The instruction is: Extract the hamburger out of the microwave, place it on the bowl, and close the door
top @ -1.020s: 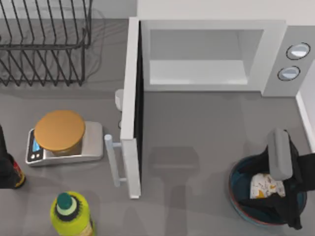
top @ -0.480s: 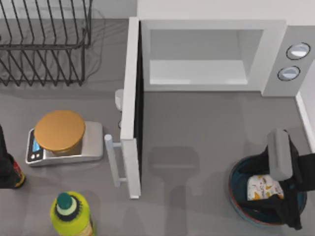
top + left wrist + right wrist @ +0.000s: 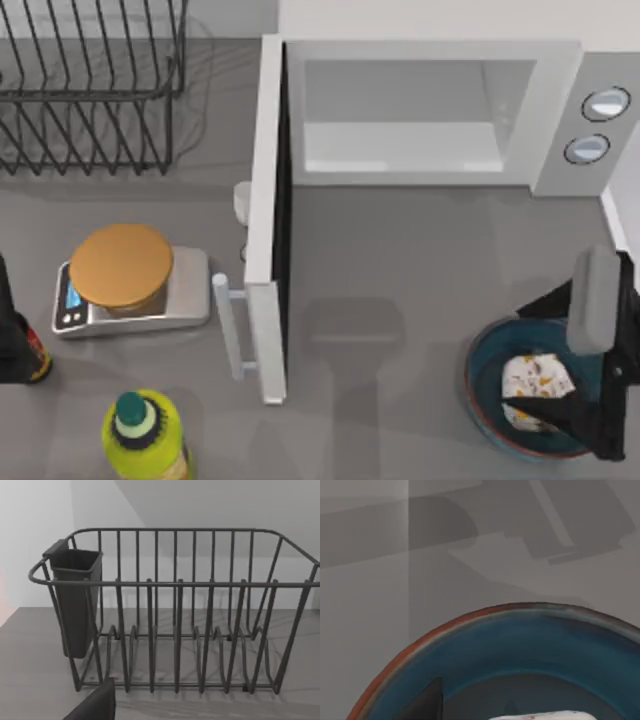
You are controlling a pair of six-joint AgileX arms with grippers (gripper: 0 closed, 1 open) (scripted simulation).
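Note:
The hamburger point(image 3: 537, 383), a white paper bundle with orange print, lies in the dark blue bowl point(image 3: 477, 398) at the front right of the table. My right gripper point(image 3: 528, 356) is open, with its dark fingers spread on either side of the hamburger and not touching it. In the right wrist view the bowl point(image 3: 520, 640) and a white sliver of the hamburger point(image 3: 545, 715) are close below. The white microwave point(image 3: 560, 110) stands at the back with its cavity bare. Its door point(image 3: 265, 220) is swung fully open toward the front, bar handle point(image 3: 228, 330) facing left. A dark part of my left gripper point(image 3: 95, 706) faces the dish rack.
A black wire dish rack point(image 3: 90, 90) stands at the back left, also in the left wrist view point(image 3: 175, 610). A silver scale with an orange disc point(image 3: 122, 265), a green bottle point(image 3: 145, 435) and a dark bottle point(image 3: 15, 340) sit left of the open door.
My right gripper has spread its fingers, let go of the hamburger and drawn back to the right. The hamburger now rests in the bowl.

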